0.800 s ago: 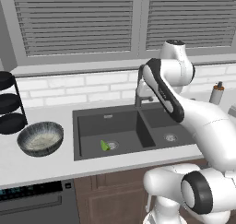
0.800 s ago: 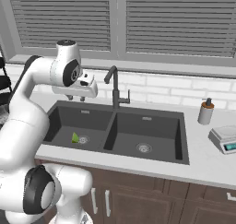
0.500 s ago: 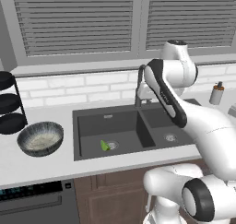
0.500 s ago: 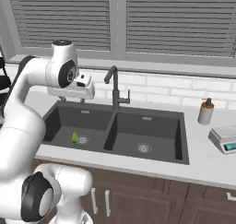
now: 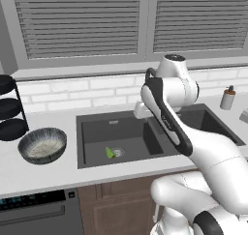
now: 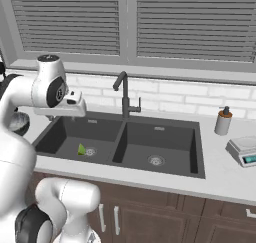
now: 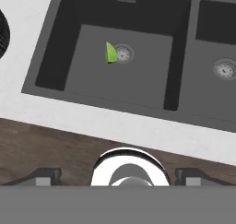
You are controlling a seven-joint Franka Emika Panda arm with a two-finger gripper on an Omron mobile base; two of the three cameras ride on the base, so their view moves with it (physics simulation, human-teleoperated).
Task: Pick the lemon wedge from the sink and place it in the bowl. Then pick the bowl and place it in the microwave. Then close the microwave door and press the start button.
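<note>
Kitchen counter, sink (image 5: 97, 132) mid-frame: arm has swung left over the left basin, gripper (image 7: 117, 174) spread and empty, lemon wedge (image 7: 110, 53) upper-left of hand view, unpicked.

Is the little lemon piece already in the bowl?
No, the lemon wedge lies in the sink beside the drain, and the bowl holds nothing.
</note>
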